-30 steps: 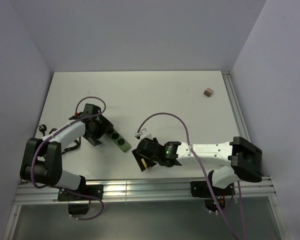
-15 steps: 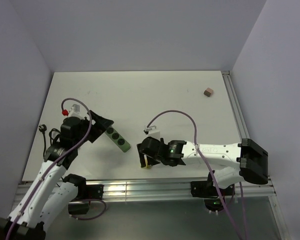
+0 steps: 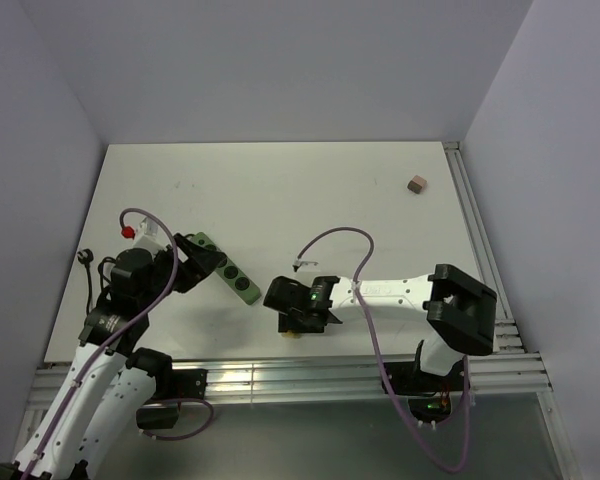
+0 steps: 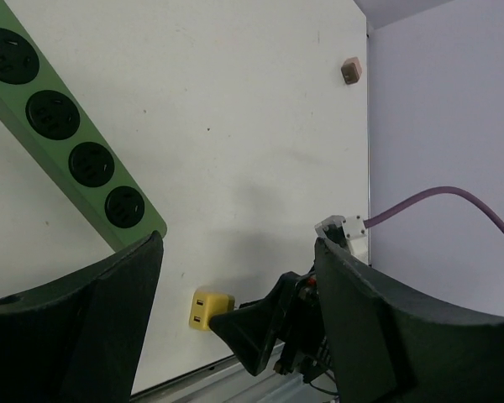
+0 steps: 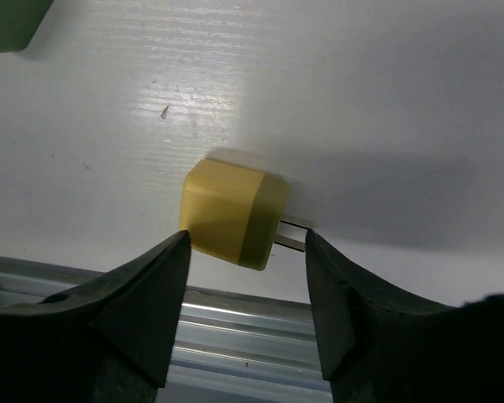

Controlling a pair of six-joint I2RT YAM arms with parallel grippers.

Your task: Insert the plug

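Observation:
A yellow plug [image 5: 231,214] lies on the white table close to the front edge, its two metal prongs pointing right. My right gripper [image 5: 246,239] is open, with one finger on each side of the plug. In the top view the right gripper [image 3: 292,312] covers most of the plug [image 3: 293,331]. A green power strip [image 3: 226,268] with several round sockets lies slanted to the left; it also shows in the left wrist view [image 4: 67,138]. My left gripper [image 3: 192,262] is open and empty just left of the strip. The plug [image 4: 210,311] shows between its fingers.
A small brown cube [image 3: 416,184] sits at the far right of the table. A metal rail [image 3: 280,378] runs along the front edge, just in front of the plug. A black cable [image 3: 85,258] lies at the left edge. A purple cable [image 3: 335,240] arcs over the right arm.
My left arm has lifted, and its gripper has come up off the strip's left end. My right gripper has closed slightly over the plug.

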